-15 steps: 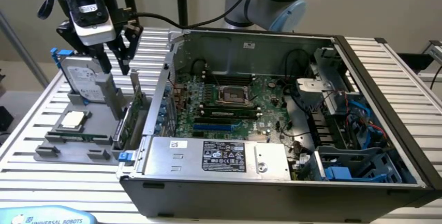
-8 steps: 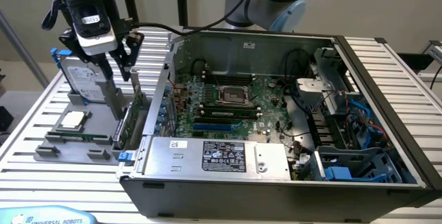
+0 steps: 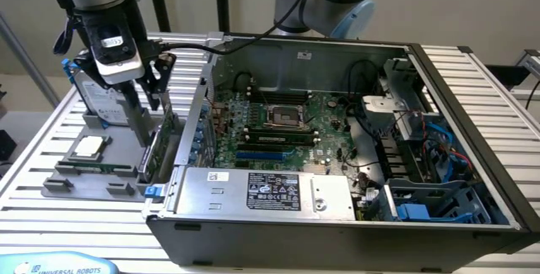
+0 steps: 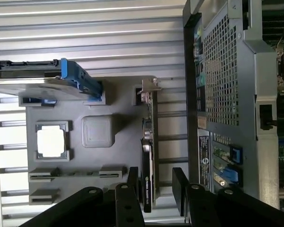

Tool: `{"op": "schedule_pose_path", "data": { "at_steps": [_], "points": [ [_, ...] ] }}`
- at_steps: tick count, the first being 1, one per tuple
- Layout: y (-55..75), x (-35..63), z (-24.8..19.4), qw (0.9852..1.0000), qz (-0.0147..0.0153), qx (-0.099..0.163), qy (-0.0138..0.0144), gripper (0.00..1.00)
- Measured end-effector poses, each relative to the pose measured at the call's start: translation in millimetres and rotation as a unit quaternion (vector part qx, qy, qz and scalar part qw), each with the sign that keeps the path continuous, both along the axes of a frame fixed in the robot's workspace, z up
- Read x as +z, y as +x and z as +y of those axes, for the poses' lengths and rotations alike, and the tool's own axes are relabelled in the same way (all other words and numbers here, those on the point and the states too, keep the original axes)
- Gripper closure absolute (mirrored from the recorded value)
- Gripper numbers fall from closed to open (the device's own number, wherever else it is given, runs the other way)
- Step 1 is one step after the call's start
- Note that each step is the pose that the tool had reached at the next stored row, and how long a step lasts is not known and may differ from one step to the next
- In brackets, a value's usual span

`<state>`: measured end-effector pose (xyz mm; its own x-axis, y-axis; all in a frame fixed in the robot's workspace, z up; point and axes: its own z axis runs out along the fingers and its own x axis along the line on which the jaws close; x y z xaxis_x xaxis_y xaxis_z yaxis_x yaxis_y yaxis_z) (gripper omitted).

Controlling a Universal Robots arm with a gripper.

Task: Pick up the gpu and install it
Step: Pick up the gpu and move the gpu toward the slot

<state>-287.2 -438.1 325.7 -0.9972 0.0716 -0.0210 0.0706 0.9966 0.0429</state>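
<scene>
The gripper [image 3: 145, 119] is hanging low over a grey tray [image 3: 59, 188]. The tray is sitting on the slatted table [image 3: 34, 223], just beside the open computer case [image 3: 337, 236], on the exterior view's left. The gpu [image 3: 157, 150] is standing on its thin edge in the tray, along the side closest to the case, and it is not sitting inside the case yet. In the wrist view the gripper [image 4: 155, 172] is holding its two black fingers [image 4: 179, 182] spread apart, one on each side of the gpu [image 4: 149, 151] (the card is showing a green edge and a black face). One finger is sitting just beside the card and the other is leaving a gap, so nothing is being pinched. A silver hard drive [image 3: 105, 103] with blue brackets is standing in the tray behind the gripper, and a square chip [image 3: 90, 147] is lying flat near the tray's middle.
</scene>
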Motion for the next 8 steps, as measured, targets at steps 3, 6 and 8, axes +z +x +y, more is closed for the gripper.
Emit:
{"op": "schedule_pose_path", "data": {
  "at_steps": [3, 6, 8],
  "points": [
    [0.0, -5.5, -4.0, 1.0000, 0.0000, 0.000, 0.0000, 0.58],
    [0.0, -10.9, -8.4, 1.0000, 0.0000, 0.000, 0.0000, 0.58],
    [0.0, -14.6, -9.8, 1.0000, 0.0000, 0.000, 0.0000, 0.58]
  ]
}}
